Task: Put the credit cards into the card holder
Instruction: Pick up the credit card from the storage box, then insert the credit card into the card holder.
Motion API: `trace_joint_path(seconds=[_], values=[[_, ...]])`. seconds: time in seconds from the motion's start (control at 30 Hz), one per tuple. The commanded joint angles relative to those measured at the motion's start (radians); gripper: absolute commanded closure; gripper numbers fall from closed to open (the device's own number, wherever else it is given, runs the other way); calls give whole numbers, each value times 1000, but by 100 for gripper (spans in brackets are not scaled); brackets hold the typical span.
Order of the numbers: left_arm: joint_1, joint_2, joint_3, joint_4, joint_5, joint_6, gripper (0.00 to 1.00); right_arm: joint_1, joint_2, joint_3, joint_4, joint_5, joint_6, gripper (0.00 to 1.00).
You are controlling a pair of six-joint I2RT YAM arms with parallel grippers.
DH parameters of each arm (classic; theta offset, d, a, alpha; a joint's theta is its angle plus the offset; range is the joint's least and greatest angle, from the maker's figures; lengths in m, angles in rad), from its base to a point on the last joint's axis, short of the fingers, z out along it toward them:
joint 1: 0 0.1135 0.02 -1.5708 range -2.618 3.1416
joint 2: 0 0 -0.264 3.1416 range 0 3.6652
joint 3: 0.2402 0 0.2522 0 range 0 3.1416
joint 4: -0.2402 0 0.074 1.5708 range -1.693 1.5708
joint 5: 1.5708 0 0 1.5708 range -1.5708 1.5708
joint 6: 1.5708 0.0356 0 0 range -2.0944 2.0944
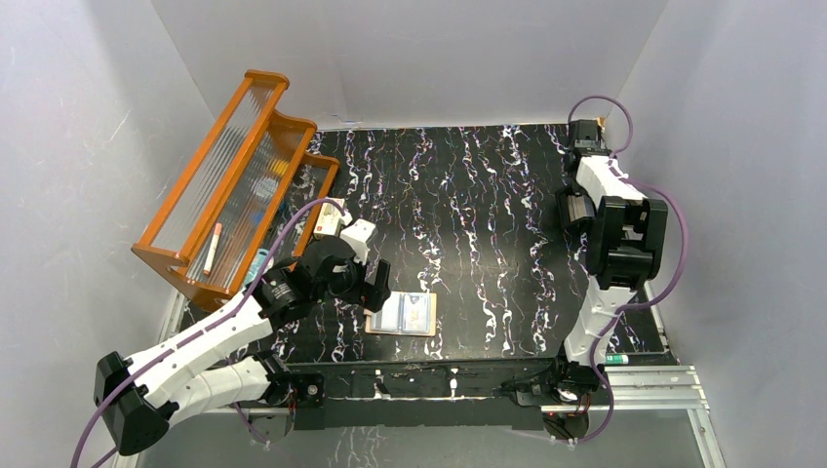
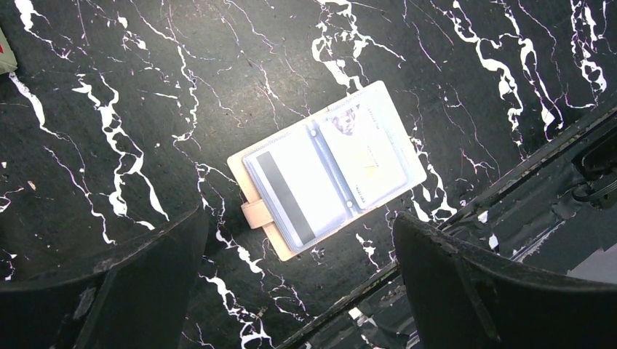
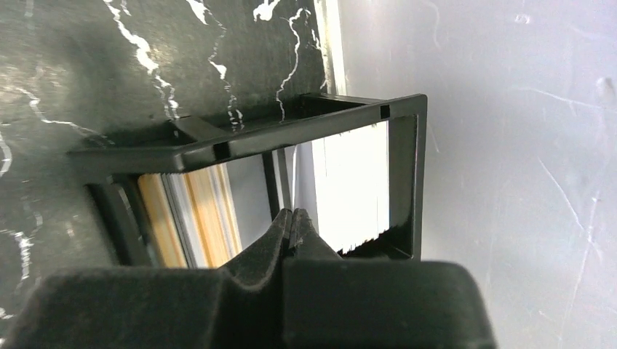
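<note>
Showing in left wrist and top external views: credit cards (image 2: 291,193) pocketed in card holder (image 2: 331,174), laid open near bench (image 2: 109,73) edge, left tool (image 2: 298,225) spread wide, empty, above | right wrist: right tool (image 3: 293,222) pinched shut at black tray (image 3: 247,142) by wall (image 3: 509,145), hold cannot be told.

Quick rundown of how your surfaces look

Your black marble-look tabletop (image 2: 145,73) with white veins reads smooth with a slight sheen. The tan leather-look folding card holder (image 2: 327,171) looks matt and soft, while its clear plastic pockets (image 2: 291,193) throw lots of glare. The black plastic compartment tray (image 3: 291,134) is smooth and semi-gloss. The orange wooden rack (image 1: 265,80) looks varnished, with ribbed clear panels (image 1: 219,161).
</note>
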Motion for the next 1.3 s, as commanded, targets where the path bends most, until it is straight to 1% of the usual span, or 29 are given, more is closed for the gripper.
trace_joint_path(seconds=[0.0,0.17,0.37,0.43,0.53,0.6,0.73,0.83,0.93,1.0,1.03,1.07,1.17,1.2,1.27], values=[[-1,-31,-3,-7,-17,8,1,37,-63,105,-74,-31,65,100],[-2,-30,-5,-15,-32,5,1,122,-98,131,-148,-50,121,100],[-2,-22,1,-38,-80,-6,1,194,-187,139,-231,-90,269,100],[-2,-20,-4,-44,-88,-10,1,210,-226,129,-242,-154,325,100],[-2,0,4,-77,-110,-22,2,235,-332,82,-239,-301,426,100],[-2,13,4,-89,-124,-43,1,253,-406,13,-210,-396,495,100],[-2,48,3,-107,-131,-123,3,312,-550,-140,-141,-517,573,100],[-1,61,-5,-113,-133,-188,10,363,-616,-224,-148,-580,641,100],[13,80,-9,-116,-107,-249,21,405,-689,-342,-91,-681,727,100],[33,96,-24,-101,-70,-279,26,420,-744,-461,20,-815,800,100],[47,102,-34,-83,-33,-287,29,424,-771,-519,110,-881,842,100],[63,109,-43,-62,12,-297,31,430,-798,-568,163,-917,887,100],[118,136,-71,-5,130,-326,42,483,-867,-697,291,-948,990,100],[138,144,-80,6,149,-332,46,509,-878,-730,330,-956,1015,100],[173,156,-99,21,170,-343,55,555,-880,-765,358,-953,1047,100]])
